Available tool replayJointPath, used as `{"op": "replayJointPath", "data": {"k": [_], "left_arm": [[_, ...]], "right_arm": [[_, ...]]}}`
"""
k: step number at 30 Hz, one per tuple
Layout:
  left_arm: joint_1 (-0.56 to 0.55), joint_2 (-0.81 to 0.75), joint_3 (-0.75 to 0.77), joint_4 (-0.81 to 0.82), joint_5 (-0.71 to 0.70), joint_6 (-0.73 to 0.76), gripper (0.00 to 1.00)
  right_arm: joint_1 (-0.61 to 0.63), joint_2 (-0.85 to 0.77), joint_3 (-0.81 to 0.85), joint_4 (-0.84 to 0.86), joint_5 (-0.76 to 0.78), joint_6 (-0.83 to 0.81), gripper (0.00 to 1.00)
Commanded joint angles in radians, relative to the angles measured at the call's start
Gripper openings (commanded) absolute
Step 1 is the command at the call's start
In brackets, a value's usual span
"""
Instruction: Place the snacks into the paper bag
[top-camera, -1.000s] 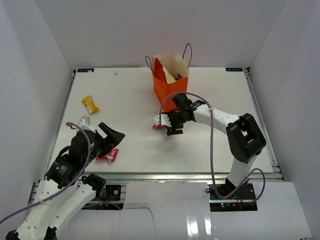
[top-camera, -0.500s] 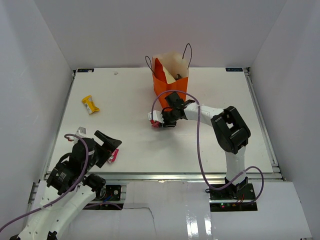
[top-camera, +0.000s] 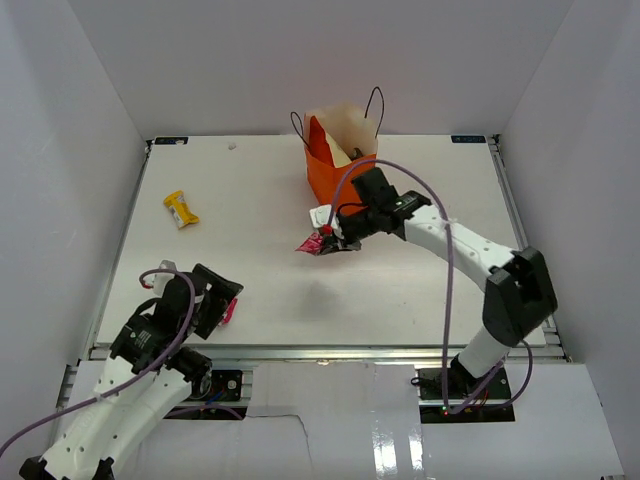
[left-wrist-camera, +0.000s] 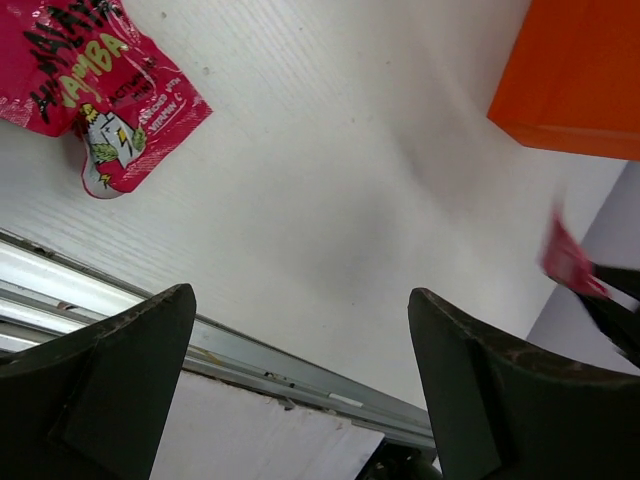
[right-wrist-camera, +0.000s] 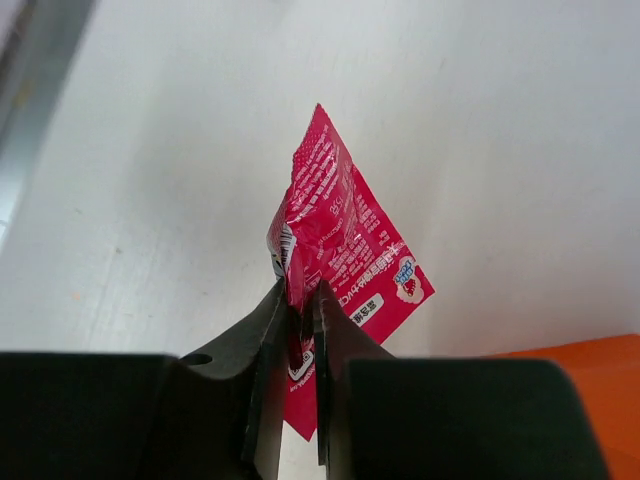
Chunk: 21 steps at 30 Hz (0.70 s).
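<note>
Top view
- Counter (top-camera: 400, 280): white, walled on three sides.
- Bag (top-camera: 333, 182): orange, upright at the far middle of the counter, mouth open, black cord handles standing up. You cannot make out its contents from here.
- Right fingers (top-camera: 334, 241): your right arm reaches in across the counter, with the fingers just in front of the bag's near left corner, pinched on the held packet (top-camera: 311, 243). This is a small red-pink wrapper that sticks out to the left of the tips.
- Yellow packet (top-camera: 181, 208): lies flat at the far left, well apart from both arms.
- Left fingers (top-camera: 217, 296): your left arm is low at the near left edge, with the fingers spread wide and nothing in them.
- Loose pink packet (top-camera: 229, 311): on the counter, just beside the left fingers and partly hidden by them.

Left wrist view
- Left fingers (left-wrist-camera: 100, 375): both dark tips sit at the frame's bottom corners, far apart, with only bare counter (left-wrist-camera: 330, 200) and its metal edge rail between them.
- Loose pink packet (left-wrist-camera: 95, 85): flat at upper left, printed face up, ahead of the fingers and not touching them.
- Bag (left-wrist-camera: 575, 75): an orange wall at upper right.
- Held packet (left-wrist-camera: 568, 262): a blurred pink scrap at the right edge.

Right wrist view
- Right fingers (right-wrist-camera: 268, 335): nearly closed, clamping one end of the held packet (right-wrist-camera: 345, 235), which juts out beyond the tips with its small-print side showing.
- Bag (right-wrist-camera: 590, 365): an orange sliver at lower right.
</note>
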Motion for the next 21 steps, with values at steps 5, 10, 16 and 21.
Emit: {"op": "replayJointPath", "data": {"k": [5, 10, 16, 21], "left_arm": [[0.000, 0.082, -0.010, 0.016, -0.010, -0.078, 0.98], [0.000, 0.057, -0.024, 0.014, 0.005, -0.089, 0.97], [0.000, 0.001, -0.043, -0.001, 0.025, -0.093, 0.97], [0.000, -0.024, -0.047, -0.030, 0.037, -0.095, 0.97]], "right_arm": [[-0.046, -0.208, 0.302, -0.032, -0.201, 0.304, 0.08], [-0.197, -0.150, 0.488, 0.224, -0.010, 0.671, 0.08], [-0.231, -0.007, 0.621, 0.326, 0.253, 0.848, 0.08], [-0.230, 0.088, 0.643, 0.360, 0.322, 0.880, 0.08]]}}
